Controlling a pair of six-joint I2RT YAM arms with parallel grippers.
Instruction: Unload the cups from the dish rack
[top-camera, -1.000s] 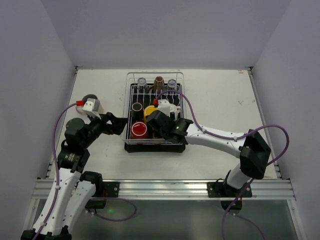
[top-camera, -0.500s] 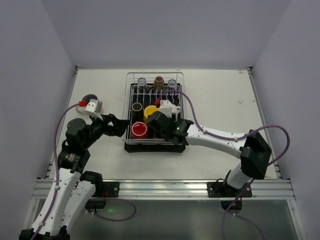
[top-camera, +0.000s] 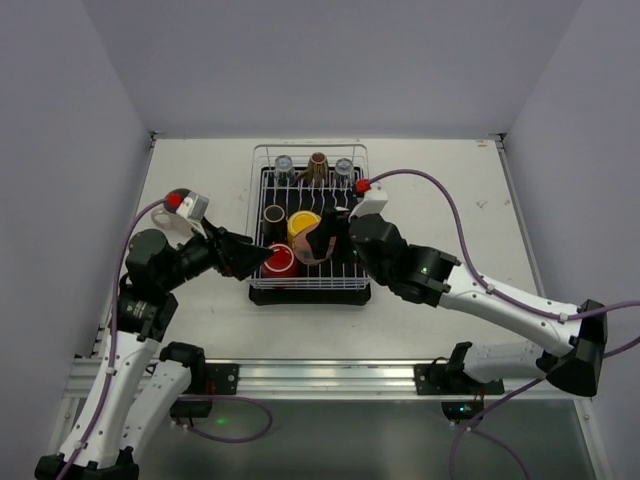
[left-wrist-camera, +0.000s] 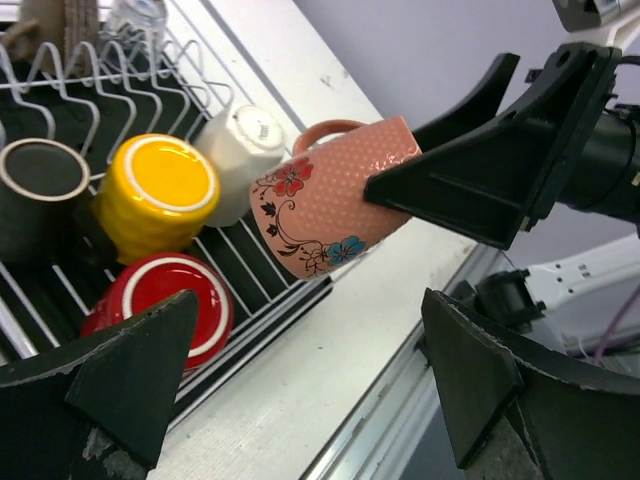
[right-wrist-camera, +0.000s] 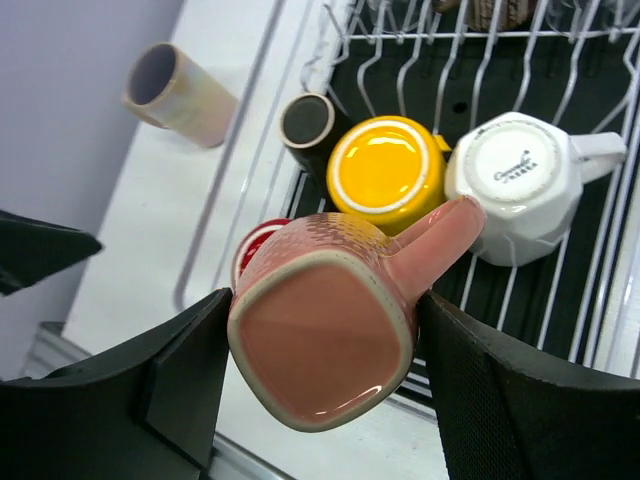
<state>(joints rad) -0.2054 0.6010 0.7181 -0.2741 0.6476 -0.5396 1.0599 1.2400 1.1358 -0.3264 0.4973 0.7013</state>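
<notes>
My right gripper (right-wrist-camera: 320, 350) is shut on a pink flowered mug (right-wrist-camera: 325, 335), its fingers pressing two opposite sides. The mug (top-camera: 322, 240) hangs tilted above the front of the white-wire dish rack (top-camera: 310, 148), base toward the right wrist camera. In the rack below sit a yellow cup (right-wrist-camera: 385, 168), a white mug (right-wrist-camera: 520, 185), a red cup (left-wrist-camera: 160, 295) and a dark cup (right-wrist-camera: 308, 122). My left gripper (top-camera: 250, 258) is open and empty at the rack's front left corner. In the left wrist view its jaws frame the pink mug (left-wrist-camera: 330, 200) from below.
A brown cup (top-camera: 318, 165) and two clear glasses (top-camera: 285, 163) (top-camera: 344, 166) stand at the rack's back. A pale cup (right-wrist-camera: 180, 92) stands on the table left of the rack. The table's near edge rail (top-camera: 320, 375) runs below both arms.
The right gripper has closed on the pink mug and lifted it out of the rack, and its arm has swung round. The left gripper has moved right, toward the rack.
</notes>
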